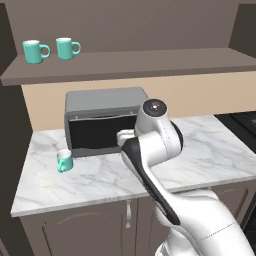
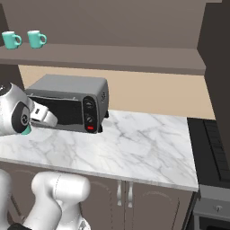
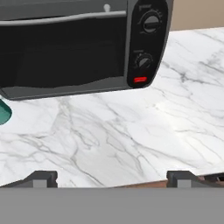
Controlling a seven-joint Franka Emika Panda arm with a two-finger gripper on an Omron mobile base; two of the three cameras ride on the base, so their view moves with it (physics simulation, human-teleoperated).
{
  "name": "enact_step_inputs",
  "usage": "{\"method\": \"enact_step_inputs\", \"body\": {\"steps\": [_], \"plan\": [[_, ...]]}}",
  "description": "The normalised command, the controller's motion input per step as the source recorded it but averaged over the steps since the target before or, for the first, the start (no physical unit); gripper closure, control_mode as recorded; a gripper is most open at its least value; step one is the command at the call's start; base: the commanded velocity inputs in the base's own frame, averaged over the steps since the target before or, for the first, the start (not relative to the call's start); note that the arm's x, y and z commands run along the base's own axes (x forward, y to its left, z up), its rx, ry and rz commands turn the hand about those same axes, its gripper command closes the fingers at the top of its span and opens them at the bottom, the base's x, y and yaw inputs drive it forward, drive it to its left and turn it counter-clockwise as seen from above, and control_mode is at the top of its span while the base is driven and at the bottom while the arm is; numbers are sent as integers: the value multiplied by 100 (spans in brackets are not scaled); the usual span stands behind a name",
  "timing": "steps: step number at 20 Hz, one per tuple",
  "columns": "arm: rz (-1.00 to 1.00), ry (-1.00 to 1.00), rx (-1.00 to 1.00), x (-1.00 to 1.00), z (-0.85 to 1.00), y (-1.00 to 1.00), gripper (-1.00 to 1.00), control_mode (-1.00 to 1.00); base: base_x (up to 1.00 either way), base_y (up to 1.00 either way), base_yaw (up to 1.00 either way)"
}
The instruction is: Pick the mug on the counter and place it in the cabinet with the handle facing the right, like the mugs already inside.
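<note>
Hovering above the counter (image 3: pixel 131 131) with jaws spread wide and nothing between them, gripper (image 3: pixel 112 177) faces the toaster oven (image 3: pixel 78 43). Fingertips (image 3: pixel 41 178) rise at the lower edge of the hand view, well apart.

Off to the gripper's left and slightly ahead: the mug (image 1: pixel 64 160), upright on the marble just beside the oven's lower left corner, seen in the hand view as a teal sliver (image 3: pixel 3 111) at the left margin. Handle direction hard to make out from these angles; appears to point away from the oven in the left base view, but too small to be sure.

Directly ahead of the fingers: oven door and knobs, close enough to block a straight forward reach. Likely needed next: a sideways swing left along the oven front, then a descent over the mug.

High above and to the left: the cabinet (image 1: pixel 125 67), with two matching mugs (image 1: pixel 36 51) side by side near its left end, handles right. Bare shelf beside them looks free for the third. Dark stovetop (image 2: pixel 215 143) far to the right, well clear of the path.
</note>
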Motion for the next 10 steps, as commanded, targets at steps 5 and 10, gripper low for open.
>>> {"method": "enact_step_inputs", "body": {"steps": [5,10], "plan": [[0,0,0,0,-25,45,-100,-100,0,0,0],[0,0,0,0,-22,45,-100,-100,0,0,0]]}}
